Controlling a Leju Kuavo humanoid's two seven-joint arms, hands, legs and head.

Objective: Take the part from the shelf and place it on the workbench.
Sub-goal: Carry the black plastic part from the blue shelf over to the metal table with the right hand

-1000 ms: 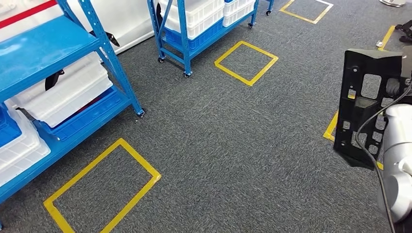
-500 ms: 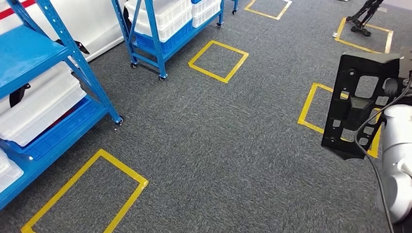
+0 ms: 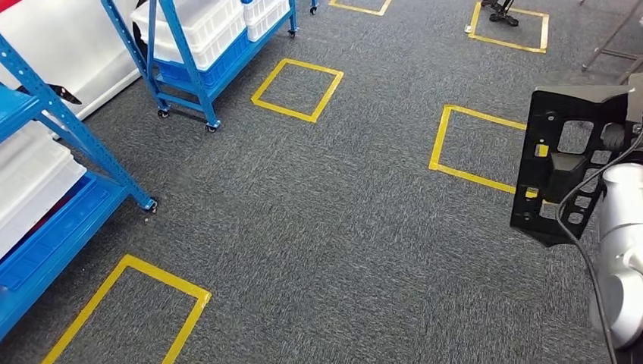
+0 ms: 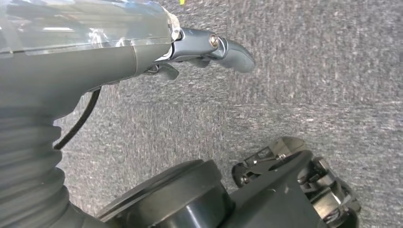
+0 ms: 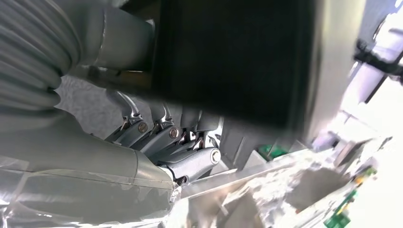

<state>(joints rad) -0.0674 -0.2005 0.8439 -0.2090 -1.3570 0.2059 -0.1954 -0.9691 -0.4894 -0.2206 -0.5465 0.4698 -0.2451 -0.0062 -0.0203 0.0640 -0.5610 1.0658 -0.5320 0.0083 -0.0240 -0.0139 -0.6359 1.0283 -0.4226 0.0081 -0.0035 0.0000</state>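
Observation:
The part (image 3: pixel 563 173) is a flat black plate with several cut-outs. It stands upright at the right edge of the head view, above the grey carpet, with my silver right arm (image 3: pixel 623 227) just behind it. In the right wrist view my right hand (image 5: pixel 161 142) grips the part (image 5: pixel 233 57), its fingers pressed against the dark face. My left hand (image 4: pixel 142 52) hangs over the carpet in the left wrist view, holding nothing, with one dark finger (image 4: pixel 233 51) stretched out.
A blue shelf (image 3: pixel 61 129) with white bins stands at the left. A wheeled blue shelf (image 3: pixel 201 45) stands further back. Yellow tape squares (image 3: pixel 297 89) (image 3: pixel 474 144) (image 3: pixel 129 311) mark the carpet. Dark stand legs (image 3: pixel 504 14) show at the top right.
The whole view has swung: the shelves and tape squares slid left and new squares came in at the right, so the camera turned. The part stays in my right hand.

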